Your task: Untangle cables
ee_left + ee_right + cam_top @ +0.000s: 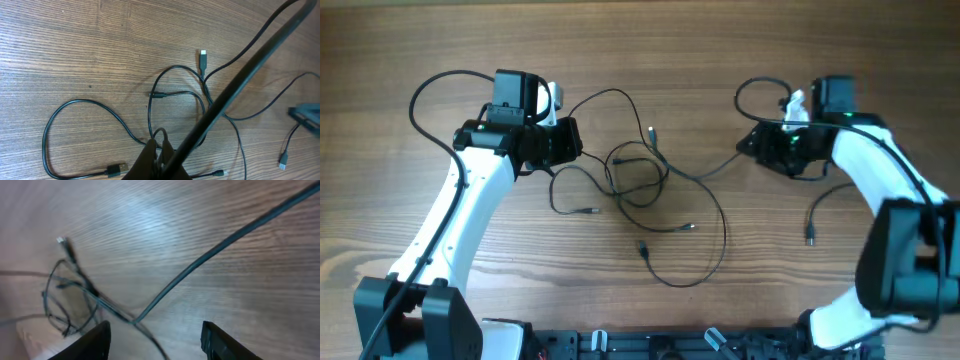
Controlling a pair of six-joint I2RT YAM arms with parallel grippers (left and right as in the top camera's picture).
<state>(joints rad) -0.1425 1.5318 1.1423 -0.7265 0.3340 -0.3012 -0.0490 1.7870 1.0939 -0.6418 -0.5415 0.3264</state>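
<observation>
Several thin black cables (640,180) lie in a loose tangle of loops at the middle of the wooden table, with small plug ends (688,228) spread around. My left gripper (568,145) is at the tangle's left edge. In the left wrist view its fingers (160,145) are shut on a small loop of one cable, and a USB plug (120,169) lies to their left. My right gripper (752,145) is at the tangle's right side. Its fingers (157,340) are wide open, and a cable (200,262) bends on the table just ahead of them.
One more thin cable (817,205) lies apart near the right arm, its plug (810,238) toward the front. A thick black arm wire (240,85) crosses the left wrist view diagonally. A black frame (650,345) runs along the table's front edge.
</observation>
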